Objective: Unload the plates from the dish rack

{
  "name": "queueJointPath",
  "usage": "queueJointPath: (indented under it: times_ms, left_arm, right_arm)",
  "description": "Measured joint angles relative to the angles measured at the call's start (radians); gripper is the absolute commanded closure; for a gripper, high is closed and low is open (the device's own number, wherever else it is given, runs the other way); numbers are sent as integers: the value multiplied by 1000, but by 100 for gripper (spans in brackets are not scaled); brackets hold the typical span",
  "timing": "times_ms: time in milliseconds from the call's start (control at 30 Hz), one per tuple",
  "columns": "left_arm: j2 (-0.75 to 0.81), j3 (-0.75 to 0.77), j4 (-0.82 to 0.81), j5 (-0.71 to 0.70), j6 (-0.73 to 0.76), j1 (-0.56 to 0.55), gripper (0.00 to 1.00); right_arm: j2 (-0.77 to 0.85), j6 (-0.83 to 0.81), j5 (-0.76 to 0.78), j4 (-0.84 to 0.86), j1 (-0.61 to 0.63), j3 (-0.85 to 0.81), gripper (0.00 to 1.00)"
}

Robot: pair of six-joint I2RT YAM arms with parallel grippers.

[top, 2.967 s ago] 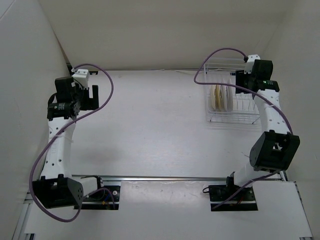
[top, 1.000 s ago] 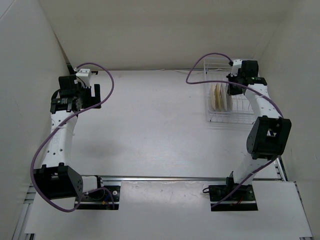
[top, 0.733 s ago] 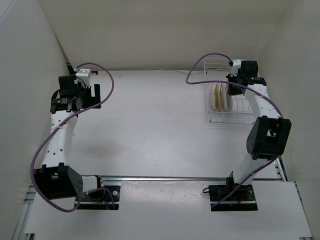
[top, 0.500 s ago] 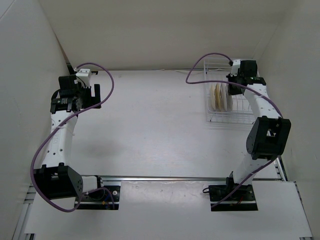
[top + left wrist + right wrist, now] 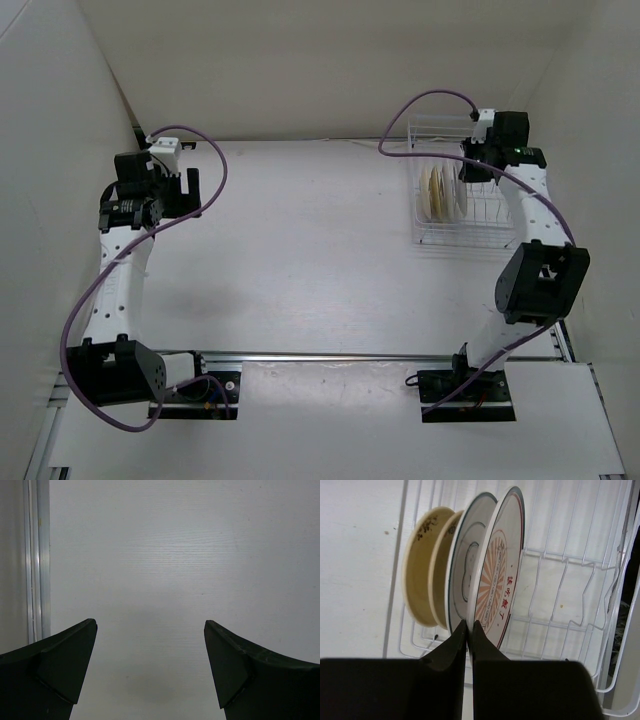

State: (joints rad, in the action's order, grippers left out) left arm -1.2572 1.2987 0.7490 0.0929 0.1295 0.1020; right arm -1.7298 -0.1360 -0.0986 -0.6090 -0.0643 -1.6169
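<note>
Four plates stand on edge in the white wire dish rack (image 5: 570,560) at the table's far right (image 5: 465,243). From left to right in the right wrist view they are two beige plates (image 5: 420,590), the white plate with a dark rim (image 5: 467,575) and the orange-patterned plate (image 5: 497,585). My right gripper (image 5: 469,625) is shut on the orange-patterned plate's rim, which is pinched between the two fingers. Over the rack, the top view shows that gripper (image 5: 470,170) just right of the plates (image 5: 440,192). My left gripper (image 5: 150,630) is open over bare table at the far left (image 5: 185,190).
White walls close the table in on the left, back and right; the rack stands close to the right wall. A metal rail (image 5: 37,560) runs along the left edge of the left wrist view. Purple cables loop over both arms.
The right wrist has shifted to the left over the rack, and its gripper has shut on the plate's rim. The left arm has barely moved.
</note>
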Motion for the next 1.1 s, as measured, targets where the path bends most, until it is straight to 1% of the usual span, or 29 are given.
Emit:
queueJointPath:
  times_ms: [300, 467, 600, 700, 867, 1100]
  left_arm:
    - [23, -14, -2, 0, 0, 0, 0]
    - [25, -15, -2, 0, 0, 0, 0]
    - [31, -15, -2, 0, 0, 0, 0]
    - [39, -15, -2, 5, 0, 0, 0]
    - [42, -14, -1, 32, 1, 0, 0]
    - [40, 16, 6, 91, 5, 0, 0]
  right_arm:
    - [54, 28, -69, -2, -26, -77, 100]
    - [84, 23, -53, 14, -58, -118, 100]
    - [122, -19, -44, 8, -48, -121, 100]
    - [167, -106, -34, 6, 13, -102, 100]
    - [285, -272, -16, 0, 214, 35, 100]
    - [370, -467, 39, -31, 451, 239, 100]
